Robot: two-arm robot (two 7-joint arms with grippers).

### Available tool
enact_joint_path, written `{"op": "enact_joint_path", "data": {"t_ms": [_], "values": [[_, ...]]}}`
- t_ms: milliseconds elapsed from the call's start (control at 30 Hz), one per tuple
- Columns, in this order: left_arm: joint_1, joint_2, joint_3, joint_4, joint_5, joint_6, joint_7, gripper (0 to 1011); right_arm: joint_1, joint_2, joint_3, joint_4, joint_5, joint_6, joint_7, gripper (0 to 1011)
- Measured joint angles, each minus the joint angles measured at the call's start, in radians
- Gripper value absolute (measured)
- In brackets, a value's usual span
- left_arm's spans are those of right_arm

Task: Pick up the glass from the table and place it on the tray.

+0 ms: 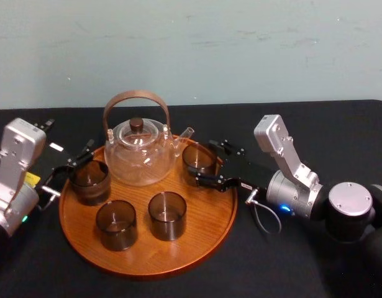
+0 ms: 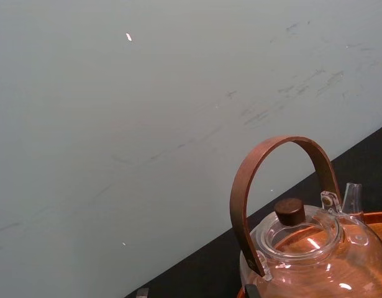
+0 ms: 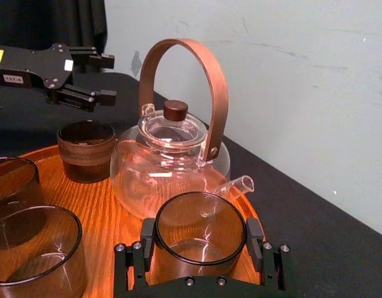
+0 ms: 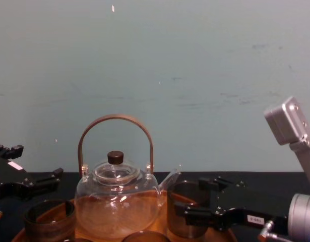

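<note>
The glass (image 1: pixel 200 158), a smoky clear tumbler, is held upright over the right side of the round wooden tray (image 1: pixel 203 217), just beside the teapot's spout. My right gripper (image 1: pixel 202 161) reaches in from the right and is shut on it. In the right wrist view one finger presses each side of the glass (image 3: pixel 200 226), and the gripper (image 3: pixel 200 239) hides its base. In the chest view the glass (image 4: pixel 187 209) is held a little above the tray. My left gripper (image 1: pixel 79 158) hovers open at the tray's left edge, holding nothing.
A clear glass teapot (image 1: pixel 140 152) with a brown hoop handle stands at the back of the tray. Three more glasses are on the tray: left (image 1: pixel 89 180), front left (image 1: pixel 116 223), front middle (image 1: pixel 167 214). Black cloth covers the table around it.
</note>
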Motion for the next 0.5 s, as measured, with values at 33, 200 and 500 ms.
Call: {"op": "enact_joint_path", "data": {"t_ms": [33,200,500], "values": [[0.0,0.0,0.0,0.0,0.0,0.0,0.0,1001,0.0,0.0,0.0,0.001,0.0,0.001,0.0,898],[0.0,0.0,0.0,0.0,0.0,0.0,0.0,1001,0.0,-0.001,-0.002,0.007,-0.001,0.007,-0.002,898],[0.0,0.0,0.0,0.0,0.0,0.0,0.0,1002,0.003,-0.001,-0.009,0.015,-0.011,0.014,-0.004,898]]}}
